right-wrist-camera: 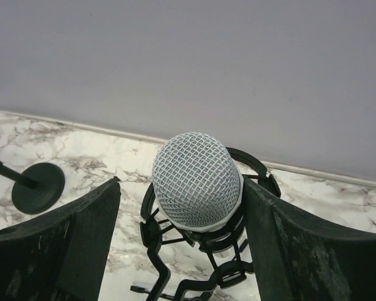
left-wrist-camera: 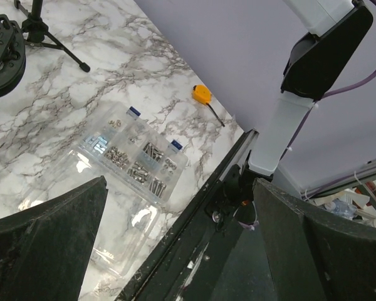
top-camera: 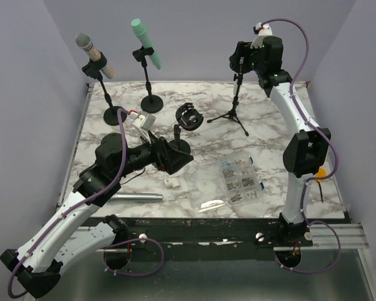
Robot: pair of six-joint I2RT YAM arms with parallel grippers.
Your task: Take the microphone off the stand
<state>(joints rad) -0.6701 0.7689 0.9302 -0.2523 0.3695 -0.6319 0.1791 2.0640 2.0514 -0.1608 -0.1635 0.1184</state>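
The microphone (right-wrist-camera: pixel 197 182) has a silver mesh head and sits upright in a black shock mount (right-wrist-camera: pixel 151 241) on top of the black tripod stand (top-camera: pixel 236 105) at the back of the table. My right gripper (right-wrist-camera: pixel 182 184) is open around the mesh head. Its right finger is close against the mount and its left finger stands apart. In the top view the right gripper (top-camera: pixel 241 59) covers the microphone. My left gripper (top-camera: pixel 178 153) is open and empty, high over the middle left of the table. It also shows in the left wrist view (left-wrist-camera: pixel 180 182).
Two round-base stands at the back left hold a grey microphone (top-camera: pixel 91 53) and a teal microphone (top-camera: pixel 145 41). A loose shock mount (top-camera: pixel 188 116), a clear screw box (top-camera: pixel 239 179), a metal tube (top-camera: pixel 138 197) and a small white block (top-camera: pixel 172 184) lie on the marble.
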